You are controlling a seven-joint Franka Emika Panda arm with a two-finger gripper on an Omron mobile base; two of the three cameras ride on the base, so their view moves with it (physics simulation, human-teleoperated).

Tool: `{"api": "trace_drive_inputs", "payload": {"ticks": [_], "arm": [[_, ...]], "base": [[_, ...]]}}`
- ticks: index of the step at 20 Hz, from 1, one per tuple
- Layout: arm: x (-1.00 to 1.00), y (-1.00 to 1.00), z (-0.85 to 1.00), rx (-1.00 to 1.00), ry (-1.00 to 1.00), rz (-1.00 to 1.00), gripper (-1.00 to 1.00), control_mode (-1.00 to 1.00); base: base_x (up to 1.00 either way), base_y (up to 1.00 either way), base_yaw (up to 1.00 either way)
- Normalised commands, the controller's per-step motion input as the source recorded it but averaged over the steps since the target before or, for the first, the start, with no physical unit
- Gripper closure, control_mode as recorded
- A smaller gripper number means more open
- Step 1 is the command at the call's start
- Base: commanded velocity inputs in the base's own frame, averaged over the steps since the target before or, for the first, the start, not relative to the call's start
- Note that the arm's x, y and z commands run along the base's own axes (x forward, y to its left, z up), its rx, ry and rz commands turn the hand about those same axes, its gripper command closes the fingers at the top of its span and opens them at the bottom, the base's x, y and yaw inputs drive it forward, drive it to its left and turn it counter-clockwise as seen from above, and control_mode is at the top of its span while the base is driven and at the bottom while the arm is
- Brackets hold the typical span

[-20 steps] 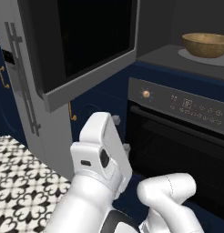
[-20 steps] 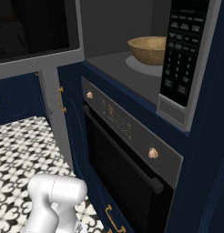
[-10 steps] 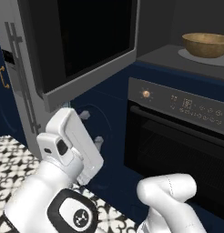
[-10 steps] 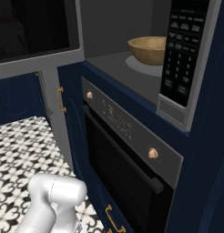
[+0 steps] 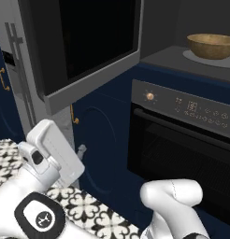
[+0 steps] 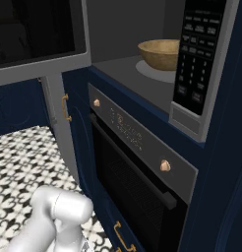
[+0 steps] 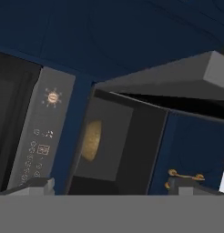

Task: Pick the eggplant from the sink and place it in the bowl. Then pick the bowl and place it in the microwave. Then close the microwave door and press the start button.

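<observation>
Bowl is already sitting on the turntable inside the microwave, so we've got our end effector spread wide and empty, down low beneath the swung-open microwave door, probably lining up to push it shut.

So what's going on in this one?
The bowl already sits inside the microwave, and the door hangs wide open. The arm is low on the floor side of the door, below and in front of it, with its tool open, empty and touching nothing. The bowl shows from the hand view through the open cavity. Whether the eggplant is in the bowl can't be told. Closing the door and pressing start are not yet done.
</observation>
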Motion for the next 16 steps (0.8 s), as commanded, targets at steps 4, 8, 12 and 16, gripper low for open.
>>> {"api": "trace_drive_inputs", "payload": {"ticks": [4, 8, 12, 16], "arm": [[0.65, 0.63, -0.36, -0.02, 0.0, -0.12, -1.0, -1.0], [0.75, 0.71, -0.33, -0.06, 0.0, -0.12, -1.0, -1.0], [0.74, 0.55, -0.06, -0.01, 0.01, -0.13, -1.0, -1.0], [0.54, 0.34, 0.0, 0.0, 0.0, -0.14, -1.0, -1.0]], "base": [[0.0, 0.0, 0.0], [0.0, 0.0, 0.0], [0.0, 0.0, 0.0], [0.0, 0.0, 0.0]]}}
